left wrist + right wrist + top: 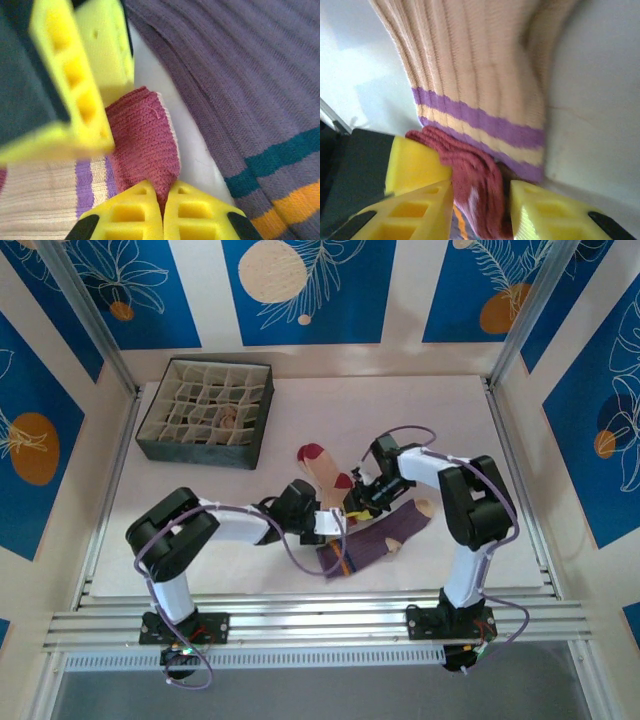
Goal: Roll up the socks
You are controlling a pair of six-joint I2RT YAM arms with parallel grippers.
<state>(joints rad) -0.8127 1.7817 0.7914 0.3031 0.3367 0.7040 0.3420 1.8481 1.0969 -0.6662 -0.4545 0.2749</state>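
A cream sock (pixel 318 466) with purple stripes and a red toe lies mid-table. Both grippers meet at its red cuff (pixel 145 140). My left gripper (pixel 163 207) is shut on the edge of that cuff, and it sits at the upper edge of the purple ribbed sock (pixel 378 538) in the top view (pixel 330 522). My right gripper (pixel 481 210) has its jaws apart, and the bunched red cuff (pixel 472 175) hangs between them, against the left finger. The cream sock (pixel 480 65) stretches away from the right gripper. The purple sock (pixel 240 75) lies flat to the right, with teal and orange bands.
A dark grid-divided box (pixel 195 450) stands at the back left, with a rolled bundle (pixel 228 420) in one cell. The two grippers are crowded together, a right finger (pixel 75 75) close above the left jaws. Metal rails run along the table's sides and front.
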